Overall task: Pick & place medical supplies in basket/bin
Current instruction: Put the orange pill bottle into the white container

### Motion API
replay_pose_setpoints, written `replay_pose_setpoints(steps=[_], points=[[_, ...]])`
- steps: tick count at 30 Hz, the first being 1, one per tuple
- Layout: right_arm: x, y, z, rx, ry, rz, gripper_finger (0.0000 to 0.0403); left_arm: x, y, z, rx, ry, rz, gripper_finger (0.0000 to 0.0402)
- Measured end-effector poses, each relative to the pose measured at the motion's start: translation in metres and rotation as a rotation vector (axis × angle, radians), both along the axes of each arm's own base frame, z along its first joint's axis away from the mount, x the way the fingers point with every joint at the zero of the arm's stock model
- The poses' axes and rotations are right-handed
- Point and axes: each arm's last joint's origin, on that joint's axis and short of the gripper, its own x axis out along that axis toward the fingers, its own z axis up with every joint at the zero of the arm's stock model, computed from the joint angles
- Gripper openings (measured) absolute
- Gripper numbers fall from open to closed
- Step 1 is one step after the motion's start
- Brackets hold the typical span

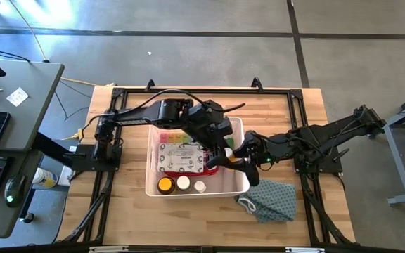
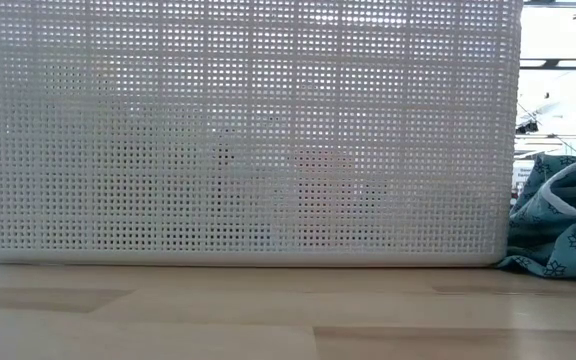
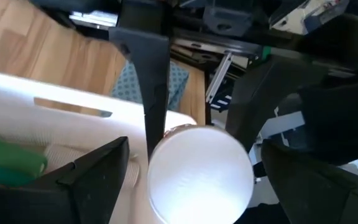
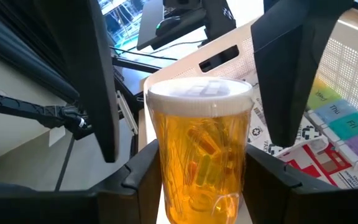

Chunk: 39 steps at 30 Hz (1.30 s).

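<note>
Currently gripping the amber bottle [image 4: 197,155] low on its body with the right gripper [image 4: 197,186], jaws partly closed against its 2 sides, just right of centre in the high view, at the right rim of the white basket [image 1: 195,194]. Standing wide open around the bottle's white cap [image 3: 201,168] with the left gripper [image 3: 201,186], 2 fingers flanking the cap and holding nothing.

Judging the step as either a handover or a drop into the basket. Doing it well probably meaning: holding the bottle upright, bringing it well inside the rim before loosening either grip, making sure 1 gripper is firmly on it at every instant, and aiming for bare floor beside the red first-aid case [image 1: 181,158] rather than on top of it.

Showing in the right wrist view what the high view is hiding: capsules inside the amber bottle and the rainbow pill organiser [image 4: 340,118] lying in the basket at centre right. Showing in the left wrist view a green roll [image 3: 11,163] at lower left. Filling the low view almost entirely with the basket's lattice wall, giving away no gripper at all, only a blue-green cloth [image 2: 568,230] at the right edge.
</note>
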Motion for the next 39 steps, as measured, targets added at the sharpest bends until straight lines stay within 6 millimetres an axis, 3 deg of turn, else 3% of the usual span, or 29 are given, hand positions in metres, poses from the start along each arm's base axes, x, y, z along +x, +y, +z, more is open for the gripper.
replay_pose_setpoints(steps=[4, 14, 18, 30, 39], points=[[0.0, 0.0, 0.0, 0.0, 0.0, 0.0, 0.017, -0.0012, -0.0002, -0.0014, 0.006, 0.014, -0.018, 0.0374], [-0.0001, 0.0004, 0.0, 0.008, 0.001, 0.008, 0.017, -0.0051, -0.0013, -0.005, 0.004, 0.057, -0.075, 0.024], [-0.0003, 0.0005, 0.0004, 0.015, 0.0, 0.011, 0.0169, -0.0046, -0.0017, -0.0039, -0.004, 0.044, -0.087, 0.0208], [-0.0003, 0.0007, 0.0002, 0.022, 0.003, 0.017, 0.0169, -0.0044, -0.0025, -0.0031, -0.026, 0.039, -0.104, 0.0258], [-0.0011, 0.0002, -0.0019, 0.009, 0.023, 0.001, 0.0168, -0.0057, -0.0035, -0.0016, -0.1, 0.05, -0.146, 0.0256]])
